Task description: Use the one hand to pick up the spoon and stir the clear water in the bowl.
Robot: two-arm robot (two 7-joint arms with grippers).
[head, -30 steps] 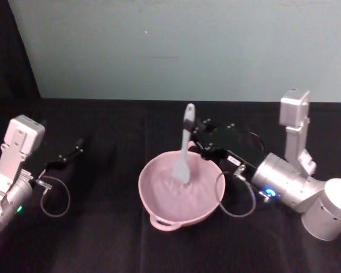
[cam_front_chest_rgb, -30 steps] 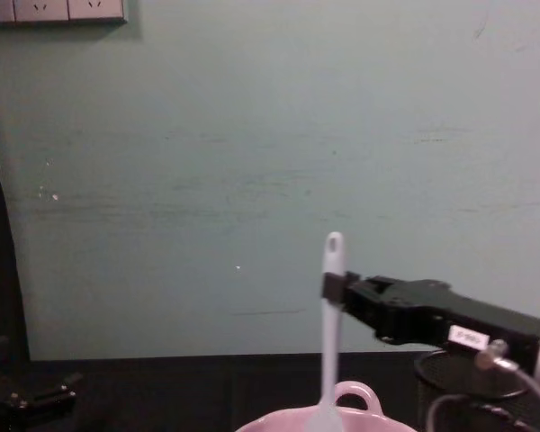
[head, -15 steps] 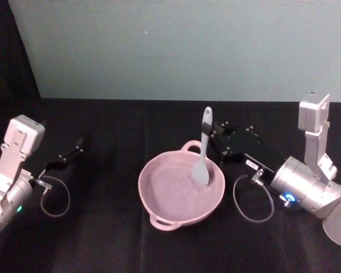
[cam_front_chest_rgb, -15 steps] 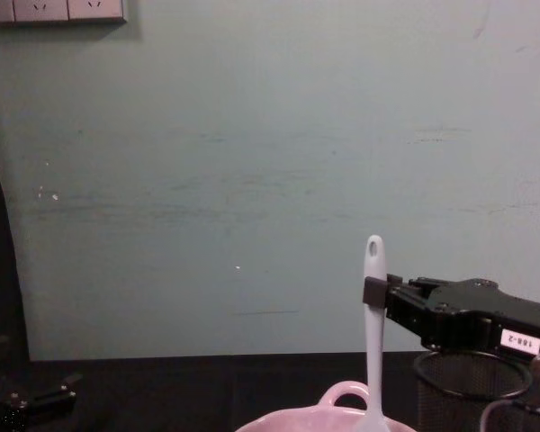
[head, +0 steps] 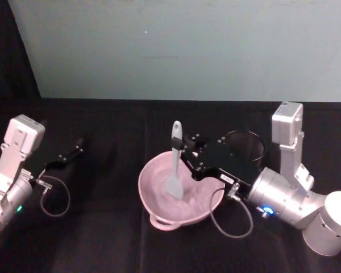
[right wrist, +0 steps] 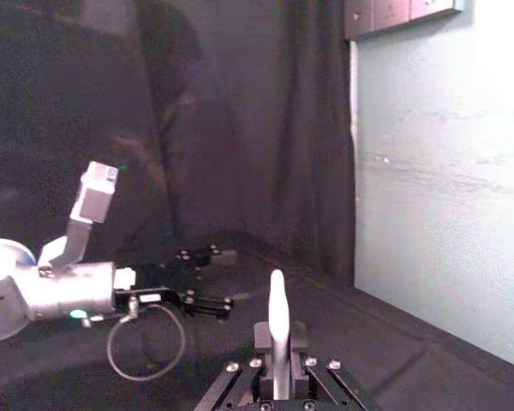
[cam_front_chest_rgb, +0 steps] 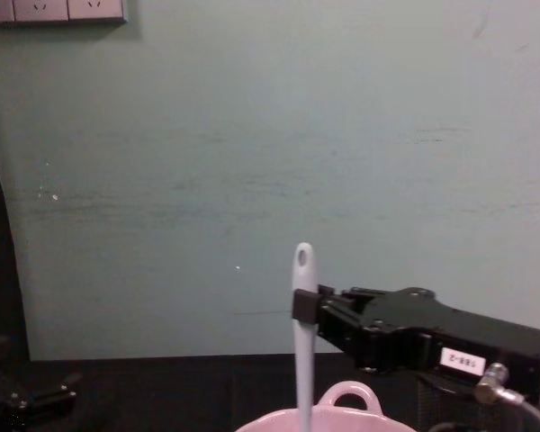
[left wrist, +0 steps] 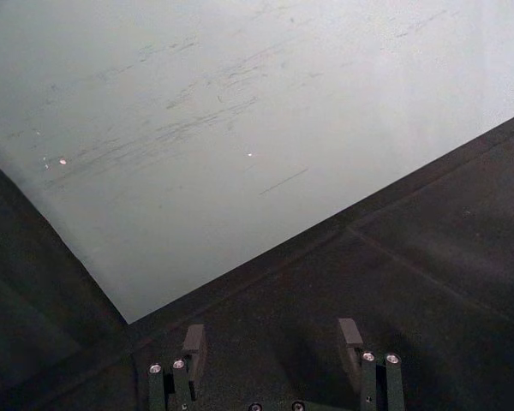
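Right fingers: the right gripper (head: 182,149) is clamped on the spoon (head: 174,168), just below the handle's oval hole.
Spoon axis: near upright, hanging down from the grip, with its broad head dipped in the water.
Bowl: the pink bowl (head: 150,179) sits directly beneath on the black worktop (head: 113,239). The spoon head is left of centre, so there is likely room to sweep rightward.
Left gripper (head: 74,149): parked well to the left, fingers spread and empty.

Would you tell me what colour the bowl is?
The bowl is pale pink, clearest in the head view.

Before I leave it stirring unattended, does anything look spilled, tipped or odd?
Nothing stands out. The right gripper holds the spoon upright, head in the bowl; no water shows on the table. The left gripper rests open at the left.
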